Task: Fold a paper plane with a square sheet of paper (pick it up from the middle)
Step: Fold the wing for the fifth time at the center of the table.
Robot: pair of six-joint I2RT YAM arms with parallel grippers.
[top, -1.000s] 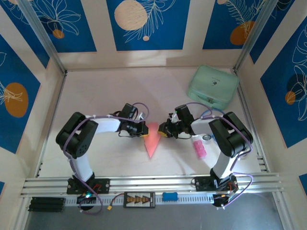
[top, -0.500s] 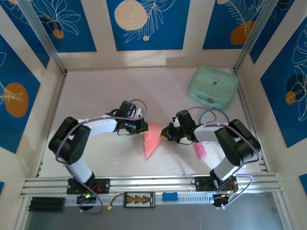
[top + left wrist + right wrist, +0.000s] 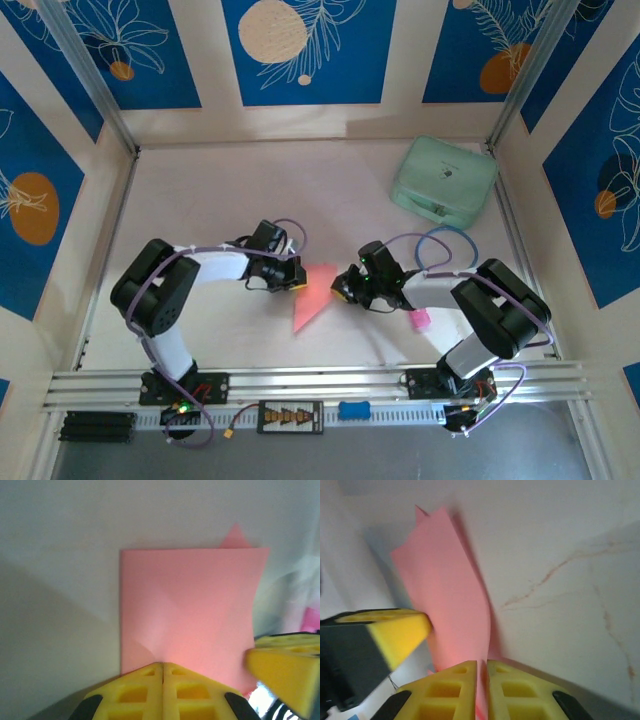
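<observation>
Pinching paper plane, left gripper, right gripper

**Bright overhead, soft wrist views**

We find the top view evenly lit and sharp, with faint shadows on the table. Our wrist views are softer: the paper glows near the lens, edges blur, grey shadow pools left.

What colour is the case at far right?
The case is mint green; top external view shows it best.
</observation>
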